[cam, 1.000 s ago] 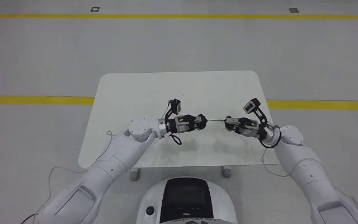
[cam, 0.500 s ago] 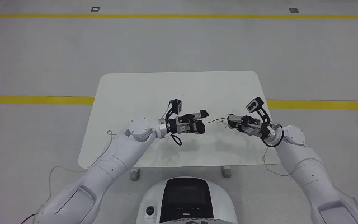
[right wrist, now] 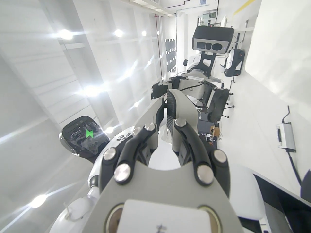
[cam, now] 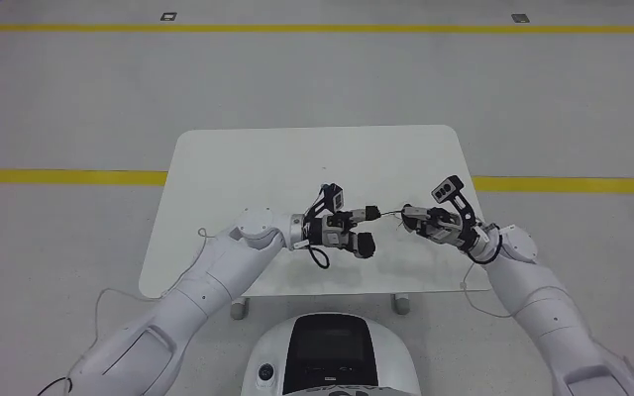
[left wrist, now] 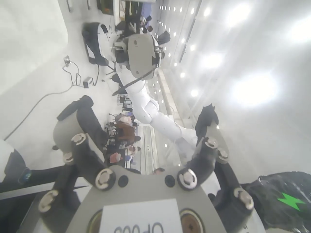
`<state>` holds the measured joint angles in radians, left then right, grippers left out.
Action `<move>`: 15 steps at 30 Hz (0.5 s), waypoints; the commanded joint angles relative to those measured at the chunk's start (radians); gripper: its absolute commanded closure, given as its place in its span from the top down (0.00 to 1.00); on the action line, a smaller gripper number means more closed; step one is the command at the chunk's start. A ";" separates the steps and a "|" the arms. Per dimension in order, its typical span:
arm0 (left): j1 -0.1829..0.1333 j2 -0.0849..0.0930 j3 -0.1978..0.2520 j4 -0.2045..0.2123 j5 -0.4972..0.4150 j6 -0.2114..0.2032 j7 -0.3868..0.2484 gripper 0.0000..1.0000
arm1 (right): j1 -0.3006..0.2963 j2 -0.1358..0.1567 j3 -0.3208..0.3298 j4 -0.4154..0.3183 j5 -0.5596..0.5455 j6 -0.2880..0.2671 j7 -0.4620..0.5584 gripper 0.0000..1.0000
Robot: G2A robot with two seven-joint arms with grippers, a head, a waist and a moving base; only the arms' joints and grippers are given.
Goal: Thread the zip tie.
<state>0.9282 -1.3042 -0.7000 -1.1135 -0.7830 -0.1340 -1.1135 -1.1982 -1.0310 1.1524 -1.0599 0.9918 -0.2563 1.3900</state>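
Note:
A thin black zip tie (cam: 389, 210) hangs in the air above the white table (cam: 297, 158), a little right of its centre. My right gripper (cam: 406, 215) is shut on one end of it, and in the right wrist view the right gripper (right wrist: 163, 94) has its fingers pressed together. The tie's free end points at my left gripper (cam: 369, 229), which is open, with its far fingertip close to that end. In the left wrist view the left gripper (left wrist: 143, 112) is spread wide with nothing between its fingers.
Both grippers hover over the table's right part. The table's front edge (cam: 317, 294) lies just below the arms. Grey floor with a yellow line (cam: 79, 177) surrounds the table.
The left gripper has let go of the zip tie, opened, rolled its wrist and shifted toward the right gripper. The right gripper keeps the tie and has drawn back slightly.

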 commanded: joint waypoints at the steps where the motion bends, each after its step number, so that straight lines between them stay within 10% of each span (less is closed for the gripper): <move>1: -0.014 -0.006 0.009 0.019 -0.008 -0.009 -0.027 1.00 | -0.004 0.006 -0.006 -0.018 0.003 0.008 0.000 0.00; 15: 0.020 0.000 -0.009 -0.029 -0.020 -0.012 0.003 1.00 | -0.034 0.003 -0.010 -0.095 0.043 0.040 0.000 0.00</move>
<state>0.9472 -1.3048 -0.7073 -1.1400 -0.8058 -0.1479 -1.1137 -1.2300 -1.0275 1.1455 -1.1462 1.0283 -0.2166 1.3903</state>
